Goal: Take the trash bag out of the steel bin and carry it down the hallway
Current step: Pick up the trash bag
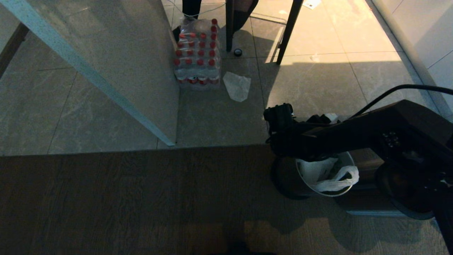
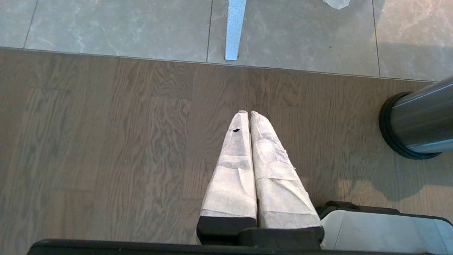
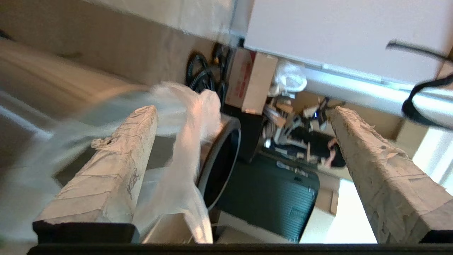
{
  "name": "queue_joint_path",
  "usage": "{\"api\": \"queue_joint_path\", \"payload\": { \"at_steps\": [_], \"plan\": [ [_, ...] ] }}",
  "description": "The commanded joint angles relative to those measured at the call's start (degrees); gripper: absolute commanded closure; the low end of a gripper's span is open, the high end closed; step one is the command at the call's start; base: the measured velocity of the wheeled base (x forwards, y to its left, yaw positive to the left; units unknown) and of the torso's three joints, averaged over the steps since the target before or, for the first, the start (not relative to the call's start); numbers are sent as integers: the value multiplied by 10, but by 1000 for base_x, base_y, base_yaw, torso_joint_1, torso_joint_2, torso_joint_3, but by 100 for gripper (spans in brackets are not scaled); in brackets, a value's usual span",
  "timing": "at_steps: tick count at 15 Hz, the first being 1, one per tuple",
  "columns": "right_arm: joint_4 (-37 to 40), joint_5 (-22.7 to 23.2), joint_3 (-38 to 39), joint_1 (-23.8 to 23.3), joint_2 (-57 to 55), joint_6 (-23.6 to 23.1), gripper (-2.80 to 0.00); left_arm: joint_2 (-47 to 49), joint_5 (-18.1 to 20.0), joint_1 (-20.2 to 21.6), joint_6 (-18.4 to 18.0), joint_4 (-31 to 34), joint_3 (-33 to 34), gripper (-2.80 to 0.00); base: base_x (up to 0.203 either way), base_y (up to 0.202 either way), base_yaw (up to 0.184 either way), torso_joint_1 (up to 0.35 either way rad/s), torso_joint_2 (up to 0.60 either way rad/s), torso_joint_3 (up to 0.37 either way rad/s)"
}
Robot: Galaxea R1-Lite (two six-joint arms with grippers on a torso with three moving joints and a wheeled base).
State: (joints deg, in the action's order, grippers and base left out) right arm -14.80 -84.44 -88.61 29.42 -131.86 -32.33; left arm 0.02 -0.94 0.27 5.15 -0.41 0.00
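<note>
Trash bag (image 1: pixel 327 175) sits inside steel bin (image 1: pixel 311 191) on wood floor (image 1: pixel 141 198), handles draped over rim. Right gripper (image 3: pixel 244 141) spread wide just above bin mouth, nothing held. Left gripper (image 2: pixel 249 120) pressed closed, empty, parked over floor.

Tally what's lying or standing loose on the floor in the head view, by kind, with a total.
Steel bin: 1
Trash bag, inside the bin: 1
Shrink-wrapped bottle pack: 1
White scrap: 1
Small dark round thing: 1
Total: 5
</note>
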Motion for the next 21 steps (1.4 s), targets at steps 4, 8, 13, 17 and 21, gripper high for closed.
{"api": "queue_joint_path", "payload": {
  "at_steps": [4, 8, 13, 17, 21],
  "plan": [
    [-41, -2, 100, -26, 57, -2, -280, 0, 0, 1, 0, 0, 0, 0, 0, 0, 0, 0, 0, 0],
    [-42, 0, 70, -26, 55, -1, -280, 0, 0, 0, 0, 0, 0, 0, 0, 0, 0, 0, 0, 0],
    [-21, -6, 49, -29, 37, -6, -280, 0, 0, 0, 0, 0, 0, 0, 0, 0, 0, 0, 0, 0],
    [-9, -4, 47, -23, 36, -5, -280, 0, 0, 1, 0, 0, 0, 0, 0, 0, 0, 0, 0, 0],
    [-13, 0, 103, -10, 63, 2, -280, 0, 0, 0, 1, 0, 0, 0, 0, 0, 0, 0, 0, 0]
  ]
}}
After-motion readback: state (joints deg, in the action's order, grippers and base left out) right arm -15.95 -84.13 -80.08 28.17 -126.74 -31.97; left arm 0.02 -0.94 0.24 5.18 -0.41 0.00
